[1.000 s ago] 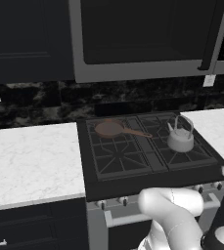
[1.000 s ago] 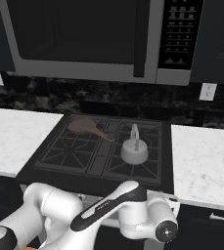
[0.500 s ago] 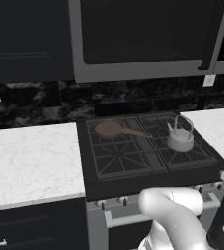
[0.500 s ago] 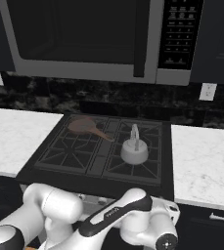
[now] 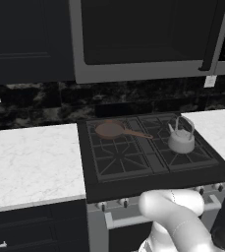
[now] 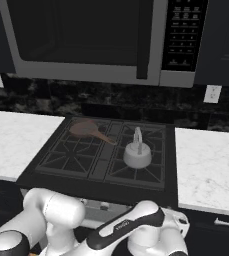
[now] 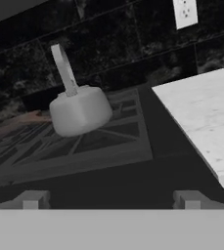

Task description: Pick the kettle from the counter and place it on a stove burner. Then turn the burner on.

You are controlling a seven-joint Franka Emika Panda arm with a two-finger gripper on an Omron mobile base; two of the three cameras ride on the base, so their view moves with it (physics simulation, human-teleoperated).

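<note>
We are leaving the kettle (image 6: 137,154) sitting on the stove burner (image 6: 145,166), our gripper (image 7: 111,199) gaping empty, knob-turning remaining.

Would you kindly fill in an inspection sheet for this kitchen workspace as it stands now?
Surface: white marble counter on both sides of a black cooktop.
Job's things: kettle already stands upright on the right front burner; knobs line the stove front, no flame seen.
Clutter: copper pan on the left rear burner, handle pointing toward the kettle.
Grippers: gripper low in front of the stove, facing the kettle, jaws apart, holding nothing.
Cables: nothing seen.
Surroundings: microwave above, dark marble backsplash, wall outlets, dark cabinets.
</note>
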